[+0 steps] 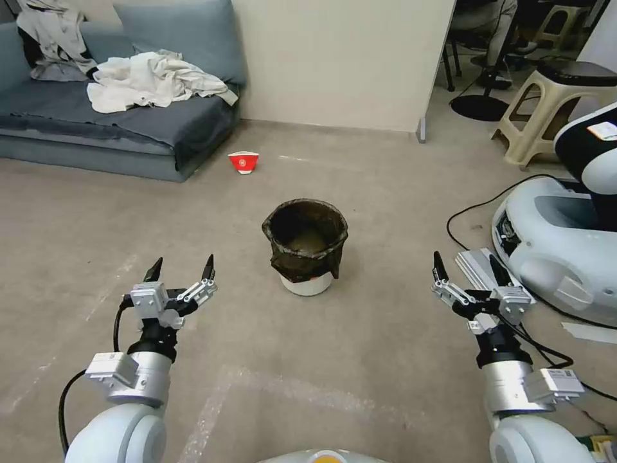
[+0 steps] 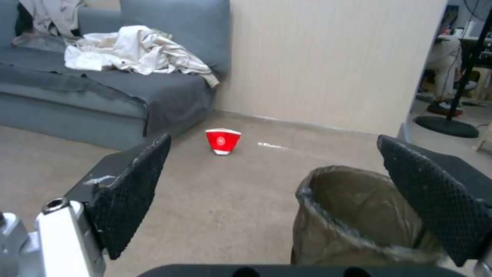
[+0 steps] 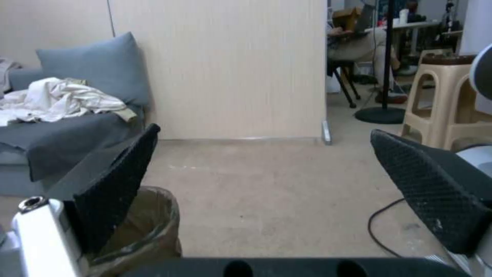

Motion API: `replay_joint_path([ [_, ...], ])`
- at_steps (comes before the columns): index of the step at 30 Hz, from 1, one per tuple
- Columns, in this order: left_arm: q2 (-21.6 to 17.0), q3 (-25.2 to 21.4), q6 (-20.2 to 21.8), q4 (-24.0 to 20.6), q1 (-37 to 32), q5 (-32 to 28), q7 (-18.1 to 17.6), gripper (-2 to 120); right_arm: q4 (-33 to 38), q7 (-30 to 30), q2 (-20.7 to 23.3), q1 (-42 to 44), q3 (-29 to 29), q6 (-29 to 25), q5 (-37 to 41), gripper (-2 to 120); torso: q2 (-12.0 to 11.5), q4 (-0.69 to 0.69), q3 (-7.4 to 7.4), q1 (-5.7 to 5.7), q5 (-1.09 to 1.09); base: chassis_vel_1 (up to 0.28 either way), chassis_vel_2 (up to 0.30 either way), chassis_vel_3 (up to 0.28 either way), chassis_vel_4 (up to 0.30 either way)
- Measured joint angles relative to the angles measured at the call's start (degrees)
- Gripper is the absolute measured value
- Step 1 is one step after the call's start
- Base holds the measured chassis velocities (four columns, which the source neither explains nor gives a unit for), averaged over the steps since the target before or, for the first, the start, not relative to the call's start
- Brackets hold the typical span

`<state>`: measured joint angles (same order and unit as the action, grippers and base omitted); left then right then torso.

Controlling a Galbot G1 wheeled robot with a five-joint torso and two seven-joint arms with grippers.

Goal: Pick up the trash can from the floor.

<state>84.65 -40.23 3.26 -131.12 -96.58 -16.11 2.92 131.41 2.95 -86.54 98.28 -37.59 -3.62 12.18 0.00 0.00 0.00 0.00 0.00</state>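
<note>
Left pincer (image 1: pixel 182 269) and right pincer (image 1: pixel 464 265), both spread wide and holding nothing, hover well above the floor (image 1: pixel 360 193), each with dark, cross-hatched pads. The trash can (image 1: pixel 305 247) stands upright on the floor between them and slightly ahead, axis vertical, apart from both; the left pincer appears somewhat nearer. It is a round white plastic bin lined with a crinkled dark bag folded over the rim. A red-and-white paper cup (image 1: pixel 243 162) lies farther off, near the grey sofa (image 1: pixel 116 122).
</note>
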Motion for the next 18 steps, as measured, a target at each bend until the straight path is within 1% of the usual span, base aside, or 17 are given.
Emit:
replay_joint_path([
  [5, 0.07, 0.05, 0.06, 0.25, 0.20, 0.01, -0.10, 100, -0.27, 0.00, 0.01, -0.04, 0.07, -0.07, 0.00, 100, 0.00, -0.01, 0.00, 0.00, 0.00, -0.113, 0.130, 0.128, -0.120],
  [18, -0.28, 0.00, 0.11, 1.05, 0.92, -0.10, -0.53, 100, -0.73, 0.04, -0.12, -0.29, 0.16, 0.00, -0.07, 100, 0.00, -0.01, 0.00, 0.00, -0.01, -0.083, 0.075, 0.079, -0.084],
])
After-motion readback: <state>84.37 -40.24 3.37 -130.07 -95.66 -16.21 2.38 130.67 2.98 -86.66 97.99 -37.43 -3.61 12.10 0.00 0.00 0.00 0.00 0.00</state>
